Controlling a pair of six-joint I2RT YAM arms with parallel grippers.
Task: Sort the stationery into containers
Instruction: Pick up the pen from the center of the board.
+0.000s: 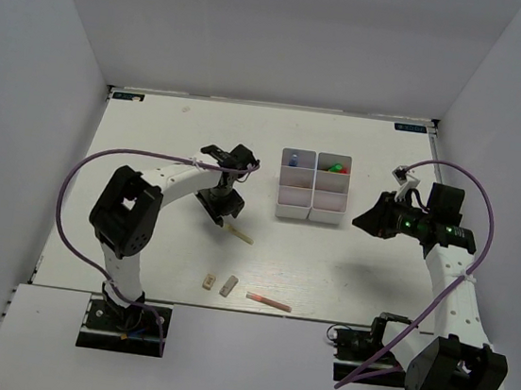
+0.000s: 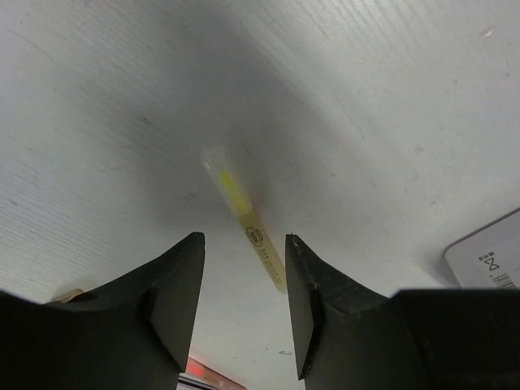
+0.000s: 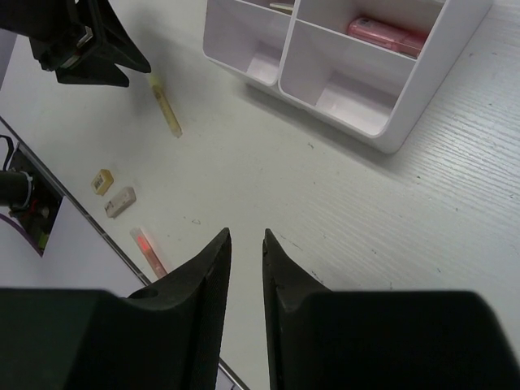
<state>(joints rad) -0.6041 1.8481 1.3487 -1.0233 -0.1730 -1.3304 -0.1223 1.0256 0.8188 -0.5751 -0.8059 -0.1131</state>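
A thin yellow pen (image 1: pixel 239 234) lies flat on the table left of the white compartment box (image 1: pixel 311 213). My left gripper (image 1: pixel 223 211) hangs just above the pen's upper end, open; in the left wrist view the pen (image 2: pixel 244 215) runs into the gap between the jaws of the gripper (image 2: pixel 244 237), touching neither. My right gripper (image 1: pixel 362 220) hovers right of the box, open by a narrow gap and holding nothing (image 3: pixel 246 233). Two beige erasers (image 1: pixel 207 283) (image 1: pixel 228 287) and a pink pen (image 1: pixel 268 302) lie near the front edge. The box (image 3: pixel 439 73) holds a pink marker (image 3: pixel 386 34).
Green and pink items (image 1: pixel 338 167) sit in the box's back right compartment, a blue-tipped one (image 1: pixel 296 161) in the back left. White walls enclose the table on three sides. The right arm's purple cable (image 1: pixel 474 197) loops over its wrist.
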